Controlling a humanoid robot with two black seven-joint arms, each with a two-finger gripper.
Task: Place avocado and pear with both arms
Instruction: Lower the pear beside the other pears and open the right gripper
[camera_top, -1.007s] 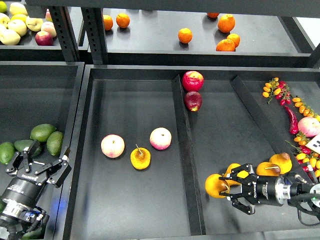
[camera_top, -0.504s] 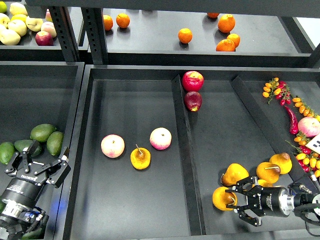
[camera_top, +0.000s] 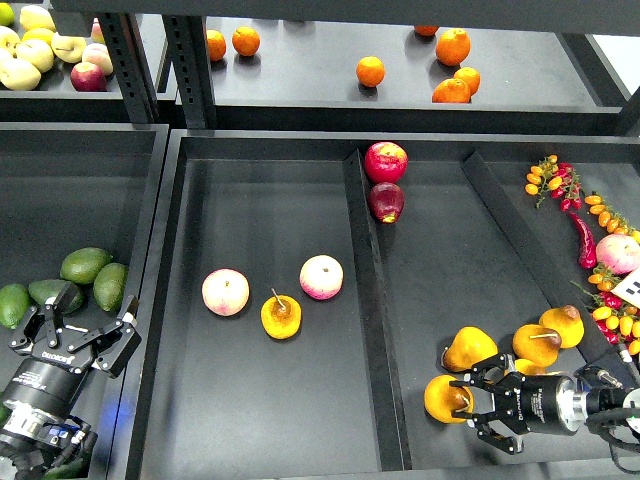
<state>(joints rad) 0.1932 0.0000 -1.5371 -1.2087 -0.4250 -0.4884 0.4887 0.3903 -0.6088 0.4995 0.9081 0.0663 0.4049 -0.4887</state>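
The dark green avocado (camera_top: 45, 291) lies in the left tray among paler green avocados (camera_top: 85, 264), partly behind my left fingers. My left gripper (camera_top: 95, 310) is open and empty just in front of that cluster. The plump yellow-orange pear (camera_top: 443, 398) with a brownish blush is low in the right compartment, near its front edge. My right gripper (camera_top: 467, 403) comes in from the right with its fingers closed around the pear's right side. I cannot tell whether the pear rests on the floor.
Other yellow pears (camera_top: 468, 347) lie just behind my right gripper. An orange pear with a thin stem (camera_top: 281, 316) and two peaches (camera_top: 226, 292) sit in the middle compartment. A raised divider (camera_top: 372, 330) separates the compartments. Chillies and small fruit (camera_top: 600, 290) lie far right.
My right gripper has moved down and slightly right with the pear, uncovering the pear behind it. In the last half second it barely moved. My left gripper has stayed put.
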